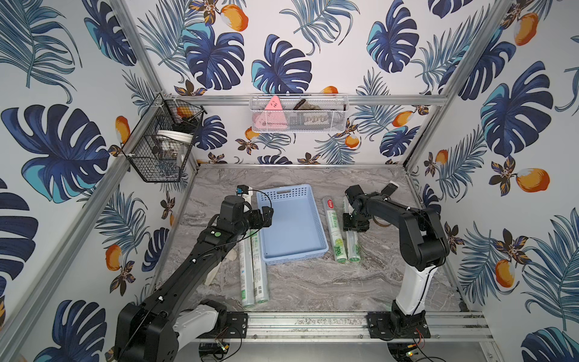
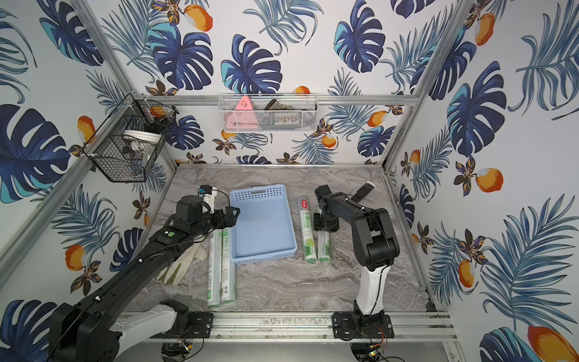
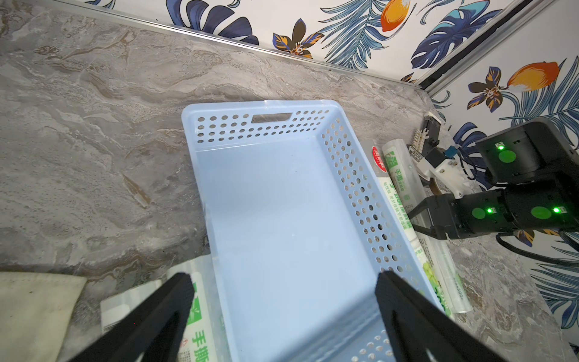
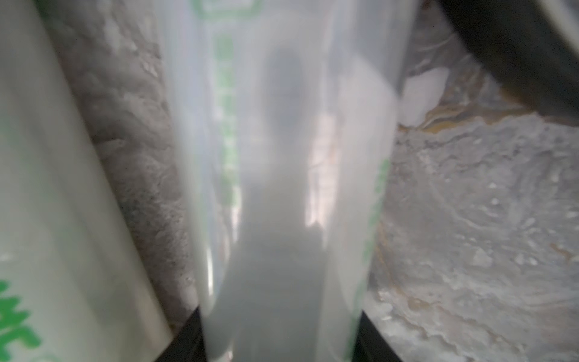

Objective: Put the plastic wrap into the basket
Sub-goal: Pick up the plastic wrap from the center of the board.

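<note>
- right gripper (image 1: pixel 353 223) is clamped on one roll of plastic wrap, the outer right roll (image 1: pixel 353 247). In the right wrist view it's blurry, but the roll (image 4: pixel 282 188) runs right between the two black fingers (image 4: pixel 185 341), which squeeze it from both sides
- that roll looks like it's lying on the marble table (image 1: pixel 313 282), can't tell if it's lifted at all
- just beside it on the basket side is the inner right roll (image 1: pixel 334 233), with a red mark at its far end. It lies flat and roughly parallel, and a strip of table shows between the two in the wrist view
- left gripper (image 1: pixel 265 216) has its jaws spread wide with nothing in them. It hangs over the left rim of the basket (image 1: pixel 283 190). In the left wrist view both fingers (image 3: pixel 169 313) frame the basket's pale blue floor
- the basket sits mid-table, handle slot at the far end, and all four rolls are outside it
- the two left rolls (image 1: pixel 247 275) lie side by side along the basket's left side. They're partly under the left arm, and their near ends stick out past the basket's near edge
- a pale glove (image 2: pixel 178 266) lies beside them under that arm
- a remote control (image 1: pixel 390 188) is at the back right
- on the walls are a black wire basket (image 1: pixel 159 141) and a white mesh basket (image 1: pixel 297 114)
</note>
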Controlling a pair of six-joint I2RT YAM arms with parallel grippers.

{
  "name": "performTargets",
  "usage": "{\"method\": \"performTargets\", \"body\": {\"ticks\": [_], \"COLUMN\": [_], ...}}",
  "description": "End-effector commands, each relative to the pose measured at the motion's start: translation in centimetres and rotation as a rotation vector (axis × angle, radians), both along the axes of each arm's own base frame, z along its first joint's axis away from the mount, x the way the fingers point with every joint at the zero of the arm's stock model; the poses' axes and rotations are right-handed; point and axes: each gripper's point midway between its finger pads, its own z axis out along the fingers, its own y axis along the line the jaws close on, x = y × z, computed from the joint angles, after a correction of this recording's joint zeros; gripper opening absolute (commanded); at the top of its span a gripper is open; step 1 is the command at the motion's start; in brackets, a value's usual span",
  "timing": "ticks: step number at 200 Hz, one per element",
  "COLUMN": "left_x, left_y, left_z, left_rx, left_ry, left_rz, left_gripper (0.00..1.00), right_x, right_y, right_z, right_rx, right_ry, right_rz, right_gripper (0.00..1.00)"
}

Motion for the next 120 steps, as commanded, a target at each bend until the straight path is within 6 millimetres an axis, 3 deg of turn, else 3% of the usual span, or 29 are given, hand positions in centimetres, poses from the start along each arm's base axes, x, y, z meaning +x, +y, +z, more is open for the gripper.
{"method": "performTargets", "body": {"ticks": [1,120], "left_x": [0.0,0.1], "left_y": [0.0,0.1], "left_z": [0.3,0.1], "left_rx": [0.008,0.014], "left_ry": [-0.008,-0.001], "left_rz": [-0.008,0.003], "left_gripper": [0.99,0.99], "right_x": [-0.1,1.0], "right_y": [-0.1,0.4], "right_z": [0.2,5.8], "right_rx": [-0.005,0.031], "right_ry": [-0.007,-0.148], "right_rz": [-0.004,0.008], "right_gripper": [0.43,0.36]}}
